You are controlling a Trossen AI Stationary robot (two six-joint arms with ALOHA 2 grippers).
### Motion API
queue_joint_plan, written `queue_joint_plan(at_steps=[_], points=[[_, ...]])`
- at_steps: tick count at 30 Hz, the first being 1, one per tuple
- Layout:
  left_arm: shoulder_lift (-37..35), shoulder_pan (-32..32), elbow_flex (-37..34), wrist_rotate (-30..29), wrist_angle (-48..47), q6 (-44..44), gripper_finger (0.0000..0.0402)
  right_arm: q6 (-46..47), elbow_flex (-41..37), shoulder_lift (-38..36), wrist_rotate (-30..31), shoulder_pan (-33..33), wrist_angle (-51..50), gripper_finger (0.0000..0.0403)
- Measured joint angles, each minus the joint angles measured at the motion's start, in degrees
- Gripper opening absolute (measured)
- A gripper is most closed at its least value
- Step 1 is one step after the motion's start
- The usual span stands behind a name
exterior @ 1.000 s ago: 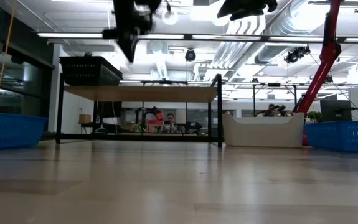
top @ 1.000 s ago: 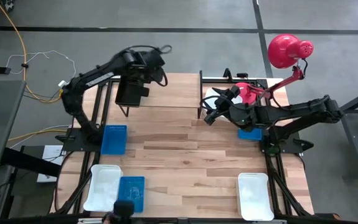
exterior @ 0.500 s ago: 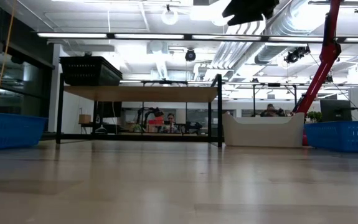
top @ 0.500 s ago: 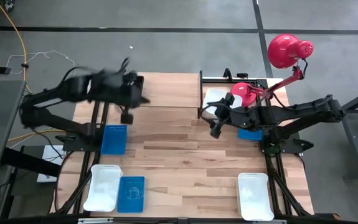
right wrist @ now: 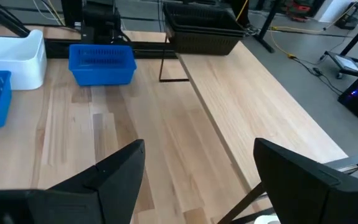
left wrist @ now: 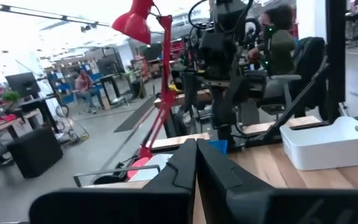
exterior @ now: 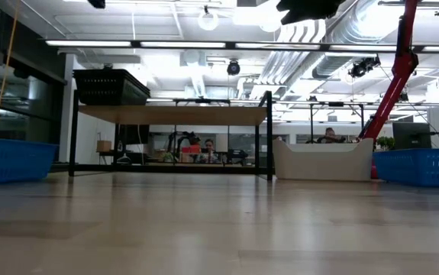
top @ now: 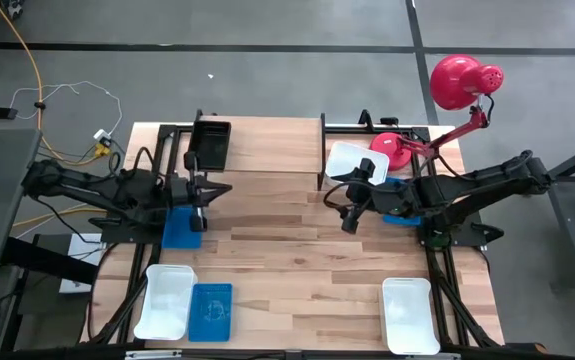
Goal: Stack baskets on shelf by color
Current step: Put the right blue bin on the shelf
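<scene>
Light-wood planks make up the worktop (top: pixel 287 250), and the shelf (top: pixel 267 145) stands at its far edge, its board blending with the planks from above so that only the black legs mark it out; the black basket (top: pixel 210 145) sits on the shelf's left end, seen in the low view as a dark box on top. A white basket (top: pixel 352 162) lies just right of the shelf, partly covered by the right arm; a blue basket (top: pixel 400 214) in front of it is almost wholly hidden under that arm. Left of the shelf and nearer the front, another blue basket (top: pixel 183 224) is half hidden beneath the left arm. Well in front of the shelf lie a white basket (top: pixel 165 301) touching a blue one (top: pixel 211 311), both wholly in view, and a lone white basket (top: pixel 408 315) at the front right. The left gripper (top: pixel 212 190) hangs in front of the shelf's left end, jaws pressed together, holding nothing; the right gripper (top: pixel 348 207) hangs by the shelf's right front leg, jaws spread wide and empty. The red lamp (top: pixel 462 82) rises right of the shelf.
</scene>
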Motion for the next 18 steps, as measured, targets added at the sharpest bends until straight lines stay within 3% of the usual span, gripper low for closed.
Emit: queue_joint_plan(at_steps=[5, 12, 18], points=[[-0.6, 0.2, -0.4, 0.0, 0.6, -1.5, 0.0000, 3.7, 0.2, 0.0, -1.3, -0.3, -4.1, 0.0288], [-0.6, 0.2, -0.4, 4.3, 0.3, -3.0, 0.0000, 29.1, 1.7, 0.2, -18.9, -1.4, -33.6, 0.0288], [-0.6, 0.2, -0.4, 4.5, 0.2, -3.0, 0.0000, 47.2, -4.5, 0.4, -23.5, 1.8, -48.8, 0.0288]])
